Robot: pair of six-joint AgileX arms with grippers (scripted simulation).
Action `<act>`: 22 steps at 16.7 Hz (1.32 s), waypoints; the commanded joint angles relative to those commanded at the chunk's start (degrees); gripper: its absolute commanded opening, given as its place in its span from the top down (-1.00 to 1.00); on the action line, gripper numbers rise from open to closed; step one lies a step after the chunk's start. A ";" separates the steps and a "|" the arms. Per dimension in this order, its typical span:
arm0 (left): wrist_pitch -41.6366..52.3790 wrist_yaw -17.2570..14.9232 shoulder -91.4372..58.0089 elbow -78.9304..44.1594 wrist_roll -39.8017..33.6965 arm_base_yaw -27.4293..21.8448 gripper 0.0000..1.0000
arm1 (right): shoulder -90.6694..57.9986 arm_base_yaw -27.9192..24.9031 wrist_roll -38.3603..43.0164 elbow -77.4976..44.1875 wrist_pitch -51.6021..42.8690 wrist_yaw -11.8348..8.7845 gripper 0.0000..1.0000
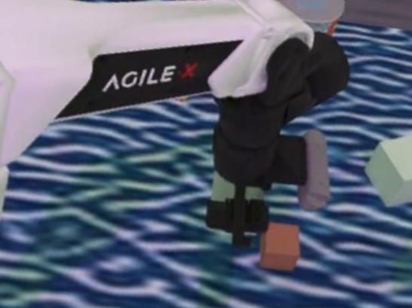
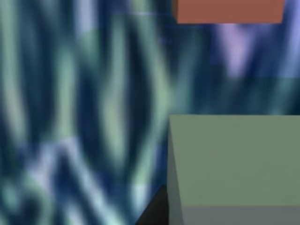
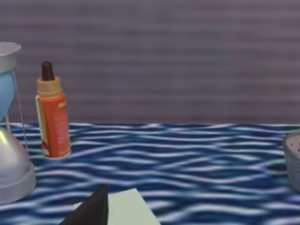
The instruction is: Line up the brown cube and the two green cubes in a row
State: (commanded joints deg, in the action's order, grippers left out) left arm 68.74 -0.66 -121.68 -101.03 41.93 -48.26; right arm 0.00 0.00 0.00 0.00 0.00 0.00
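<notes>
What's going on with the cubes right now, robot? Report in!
Left gripper shut on a pale green cube, just left of the small reddish-brown cube. Second pale green cube sits alone at right. Right arm out of the top view. Nothing in the way.

An orange dropper bottle (image 3: 53, 117) with a dark cap stood upright on a blue wave-patterned tablecloth (image 3: 187, 154), near a silver hourglass (image 3: 9, 140). A grey striped wall (image 3: 178, 61) rose behind.

Even, shadowless light; soft blur
</notes>
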 joint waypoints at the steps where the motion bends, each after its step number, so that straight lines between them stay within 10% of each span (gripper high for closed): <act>1: 0.00 0.00 0.00 0.00 0.00 0.00 1.00 | 0.00 0.00 0.00 0.00 0.00 0.00 -1.00; 17: -13.81 -0.04 -4.24 9.56 0.00 -0.06 1.00 | 0.00 0.00 0.00 0.00 0.00 0.00 -1.00; 22: -13.81 -0.04 -4.24 9.56 0.00 -0.06 0.25 | 0.00 0.00 0.00 0.00 0.00 0.00 -1.00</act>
State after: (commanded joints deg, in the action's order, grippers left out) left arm 54.93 -0.70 -125.93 -91.47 41.93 -48.31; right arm 0.00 0.00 0.00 0.00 0.00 0.00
